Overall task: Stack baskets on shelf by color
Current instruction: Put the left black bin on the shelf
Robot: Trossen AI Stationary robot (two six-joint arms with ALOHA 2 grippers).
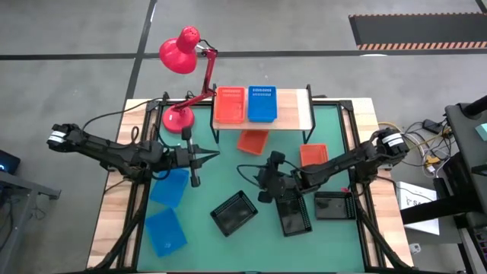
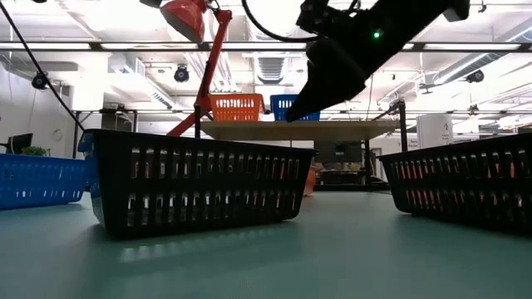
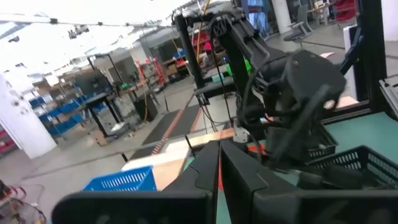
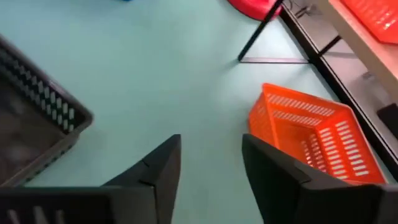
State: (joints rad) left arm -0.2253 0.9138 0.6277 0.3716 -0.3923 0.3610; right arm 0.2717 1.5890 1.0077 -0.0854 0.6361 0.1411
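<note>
orange basket (image 4: 317, 140) on table | right tool (image 4: 208, 163) open above, beside it

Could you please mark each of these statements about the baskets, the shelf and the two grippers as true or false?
1. An orange basket and a blue basket sit side by side on the shelf. True.
2. All three black baskets are on the shelf. False: the black baskets are on the green table, none on the shelf.
3. The right gripper is open and empty, with an orange basket on the table ahead of it. True.
4. The left gripper is carrying a blue basket. False: its fingers are together and hold nothing.
5. The red desk lamp stands at the table's right edge. False: it stands at the left, beside the shelf.
</note>
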